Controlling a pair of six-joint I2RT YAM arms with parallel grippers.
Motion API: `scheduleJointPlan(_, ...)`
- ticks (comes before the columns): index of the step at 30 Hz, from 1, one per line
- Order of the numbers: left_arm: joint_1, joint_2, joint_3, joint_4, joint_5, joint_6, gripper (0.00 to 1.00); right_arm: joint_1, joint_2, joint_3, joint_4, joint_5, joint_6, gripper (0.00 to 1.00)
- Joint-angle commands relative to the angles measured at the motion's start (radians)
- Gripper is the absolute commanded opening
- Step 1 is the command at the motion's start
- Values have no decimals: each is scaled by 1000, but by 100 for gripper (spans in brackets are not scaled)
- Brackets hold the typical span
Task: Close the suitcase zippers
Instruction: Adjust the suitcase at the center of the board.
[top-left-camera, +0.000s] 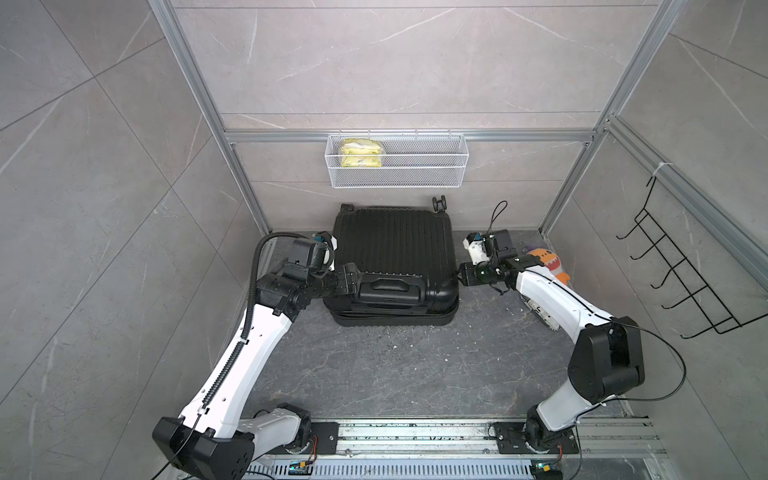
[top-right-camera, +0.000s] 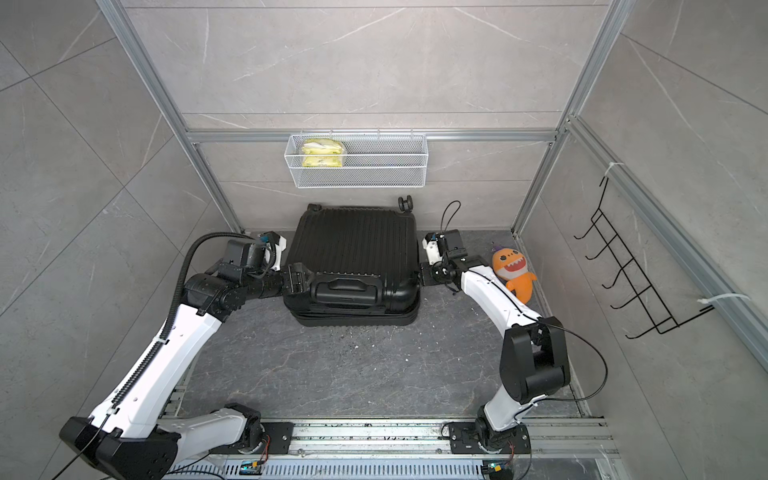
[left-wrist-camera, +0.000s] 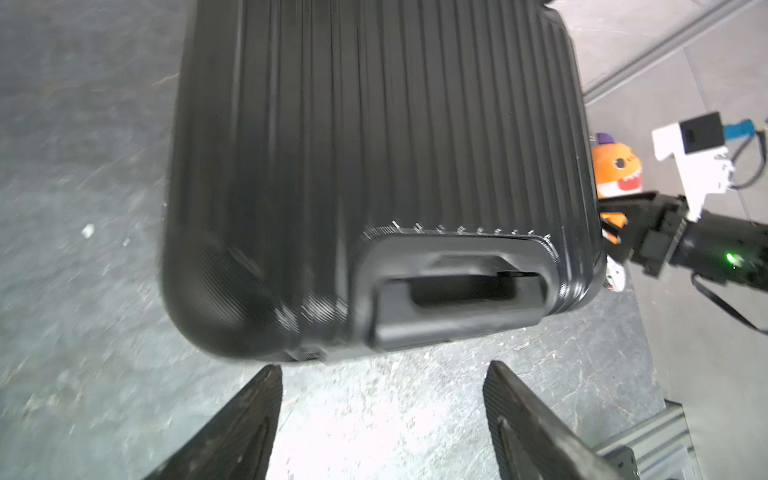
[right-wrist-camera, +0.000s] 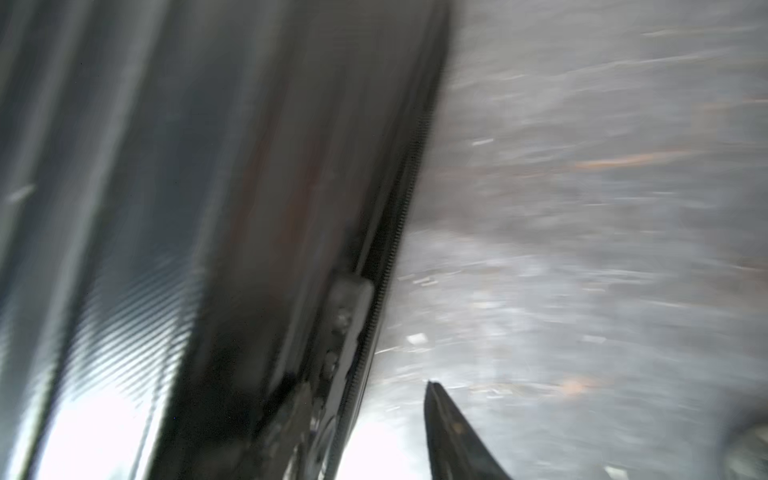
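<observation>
grey tiled booth, suitcase flat on the floor

dark marbled floor (top-left-camera: 395, 374) carries the suitcase (top-left-camera: 392, 245) just below frame centre in both top views, ribbed shell up, handle (top-left-camera: 390, 291) toward the lower edge. left gripper (left-wrist-camera: 383, 365) sits by its lower-left corner, fingers (left-wrist-camera: 249, 415) spread wide with nothing between them. right gripper (top-left-camera: 459, 277) meets the lower-right corner; whether it pinches anything cannot be told. the zippers (right-wrist-camera: 380, 291) show as a blurred toothed track along the seam. an orange plush shark (top-right-camera: 513, 270) lies beside the right arm.
</observation>
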Motion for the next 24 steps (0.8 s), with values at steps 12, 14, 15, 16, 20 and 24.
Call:
scheduleJointPlan(12,-59,-8,-85,-91,-324,-558,80,275,-66,-85,97,-94,70,48)
scheduleJointPlan(14,-59,23,-87,-80,-324,-597,80,280,-104,-105,97,-69,82,48)
scheduleJointPlan(15,-59,40,-87,-72,-319,-609,80,279,-127,-114,94,-56,86,48)
scheduleJointPlan(16,-57,62,-87,-62,-312,-622,80,280,-149,-122,86,-42,88,48)
scheduleJointPlan(20,-53,138,-77,-21,-304,-646,79,281,-240,-152,52,-1,91,48)
scheduleJointPlan(24,-45,192,-71,29,-310,-663,79,281,-319,-181,14,20,93,48)
